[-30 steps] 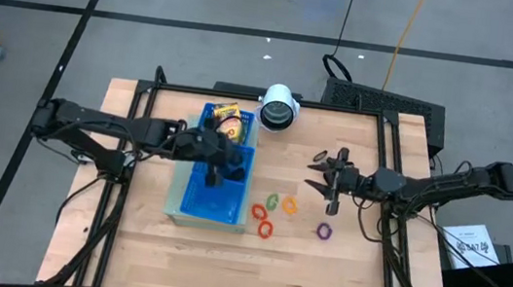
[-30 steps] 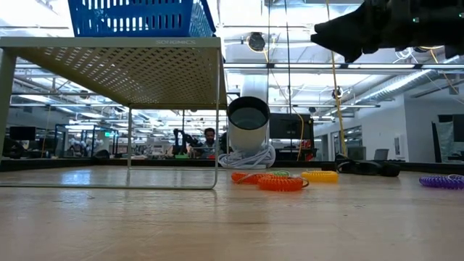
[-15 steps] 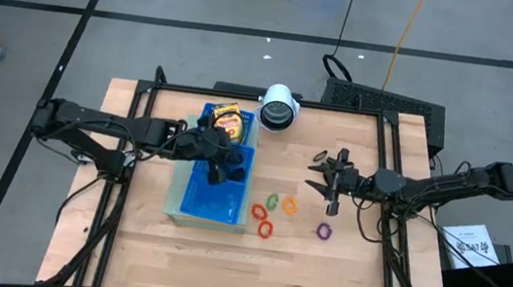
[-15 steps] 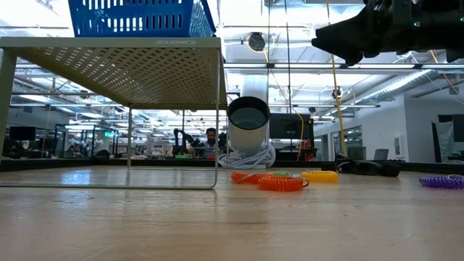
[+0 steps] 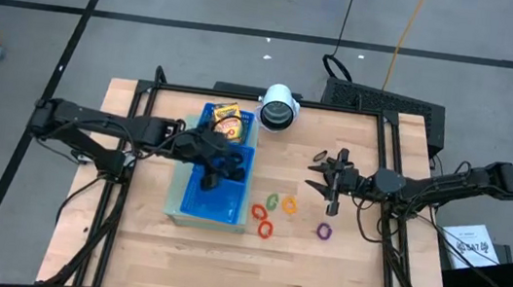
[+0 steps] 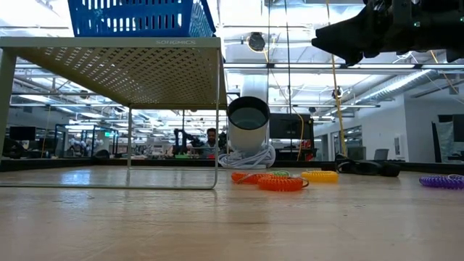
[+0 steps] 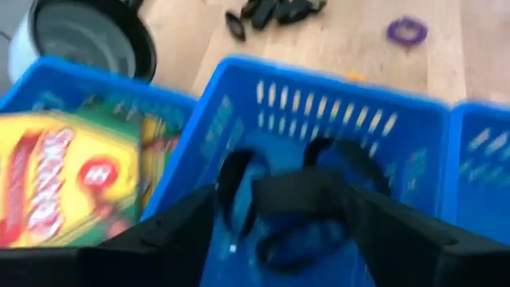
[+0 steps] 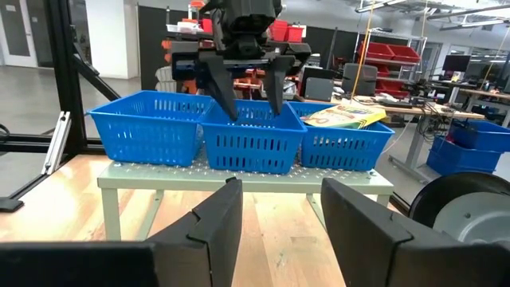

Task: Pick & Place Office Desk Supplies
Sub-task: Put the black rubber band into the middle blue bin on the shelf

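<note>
My left gripper (image 5: 218, 163) hangs over the middle compartment of the blue tray (image 5: 183, 198), its fingers spread wide — the right wrist view shows them splayed just above the basket's rim. Between my fingers, in the left wrist view, black clips (image 7: 299, 195) lie on the compartment floor; whether I touch them I cannot tell. In the end compartment next to it the crayon boxes (image 5: 227, 118) lie yellow and glossy, printed in red and green.

The tray is slotted plastic and sits on a perforated metal stand (image 6: 127, 61) with thin legs. Just beyond the crayon end stands a white cylinder (image 5: 278, 108) with a dark centre, round and smooth.

My right gripper (image 5: 324, 178) waits in the air over the right half of the table, fingers parted and empty. More black clips (image 5: 320, 156) lie on the wood just beside it. Between the tray and that gripper the rings are scattered — red rings (image 5: 261, 220) nearest the tray, a green ring (image 5: 273, 202), an orange ring (image 5: 290, 206) and a purple ring (image 5: 323, 232) farthest out. They are thin coiled loops lying flat.

The table (image 5: 339, 271) is pale wood planking. Around it is grey floor with dark lines; the low view shows a workshop with ceiling lights and a person (image 6: 210, 138) far behind.
</note>
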`<action>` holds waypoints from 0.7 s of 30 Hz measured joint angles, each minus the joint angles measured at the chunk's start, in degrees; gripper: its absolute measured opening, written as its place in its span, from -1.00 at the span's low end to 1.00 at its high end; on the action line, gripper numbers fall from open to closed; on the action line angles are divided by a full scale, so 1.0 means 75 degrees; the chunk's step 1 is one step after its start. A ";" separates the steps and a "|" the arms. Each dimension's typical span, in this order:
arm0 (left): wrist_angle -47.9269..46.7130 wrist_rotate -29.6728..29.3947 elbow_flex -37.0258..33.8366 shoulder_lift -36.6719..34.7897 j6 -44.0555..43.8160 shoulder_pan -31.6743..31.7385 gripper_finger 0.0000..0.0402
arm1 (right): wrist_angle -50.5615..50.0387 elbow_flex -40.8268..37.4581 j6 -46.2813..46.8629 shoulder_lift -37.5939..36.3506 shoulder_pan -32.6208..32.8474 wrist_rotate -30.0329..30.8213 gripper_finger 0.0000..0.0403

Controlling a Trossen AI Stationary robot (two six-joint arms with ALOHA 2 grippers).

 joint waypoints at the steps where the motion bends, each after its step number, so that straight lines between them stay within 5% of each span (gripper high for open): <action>1: -0.0130 -0.0018 0.0032 -0.0030 -0.0003 0.0001 0.45 | 0.0000 0.0000 0.0000 0.0000 0.0001 0.0000 -0.20; 14: -0.0782 -0.0090 0.0150 -0.1795 0.0444 -0.0101 0.48 | -0.0186 0.0000 -0.0007 -0.0003 0.0000 0.0000 -0.23; 18: -0.0027 0.0193 -0.0045 -0.2549 0.0983 -0.0259 0.48 | -0.0632 0.0000 0.0016 -0.0036 0.0000 0.0047 -0.23; 21: 0.1331 0.0848 -0.0686 -0.3099 0.1508 -0.0343 0.48 | -0.1254 -0.0003 0.0254 -0.0100 0.0003 0.0949 -0.23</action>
